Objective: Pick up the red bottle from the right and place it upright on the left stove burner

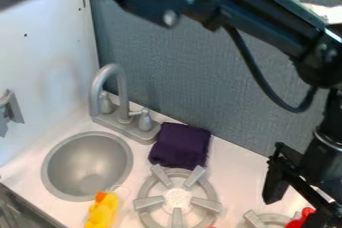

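My end effector (298, 206) open near red object (306, 216); purple cloth (180, 146) at left burner's (178, 198) twelve o'clock, yellow toy (102, 212) around nine.

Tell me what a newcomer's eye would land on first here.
Probably the black robot arm, spanning the top and right side. Next, the bright yellow object at the bottom edge, beside the grey sink, and the dark purple cloth between faucet and burner.

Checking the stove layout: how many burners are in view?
2: one burner in front of the purple cloth, another burner at the bottom edge, partly cut off. More may be hidden.
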Tool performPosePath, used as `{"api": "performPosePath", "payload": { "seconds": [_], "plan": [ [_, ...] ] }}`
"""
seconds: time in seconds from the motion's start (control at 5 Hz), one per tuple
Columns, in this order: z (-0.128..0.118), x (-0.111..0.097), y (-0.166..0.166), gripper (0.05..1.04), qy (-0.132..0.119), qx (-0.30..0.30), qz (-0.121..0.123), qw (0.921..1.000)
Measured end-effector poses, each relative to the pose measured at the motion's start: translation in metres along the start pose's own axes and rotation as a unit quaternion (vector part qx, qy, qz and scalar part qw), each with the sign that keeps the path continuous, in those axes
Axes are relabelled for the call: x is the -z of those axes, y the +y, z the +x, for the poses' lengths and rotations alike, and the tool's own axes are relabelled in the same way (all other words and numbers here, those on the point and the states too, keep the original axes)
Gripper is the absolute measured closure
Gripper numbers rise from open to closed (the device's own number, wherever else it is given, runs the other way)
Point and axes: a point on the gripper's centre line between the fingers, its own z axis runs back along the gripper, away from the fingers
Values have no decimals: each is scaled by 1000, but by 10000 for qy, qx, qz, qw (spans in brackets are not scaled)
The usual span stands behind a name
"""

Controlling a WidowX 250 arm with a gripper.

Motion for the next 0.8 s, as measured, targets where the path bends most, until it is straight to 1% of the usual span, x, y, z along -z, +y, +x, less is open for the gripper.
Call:
{"api": "performPosePath", "payload": {
  "seconds": [0.2, 0.4, 0.6, 0.8],
  "plan": [
    [9, 6, -6, 83, 180, 94, 142, 9997],
    [17, 10, -5, 83, 244, 94, 216, 9994],
    [23, 16, -5, 83, 290, 125, 225, 9992],
    [27, 22, -2, 83, 375, 48, 307, 9988]
  ]
}}
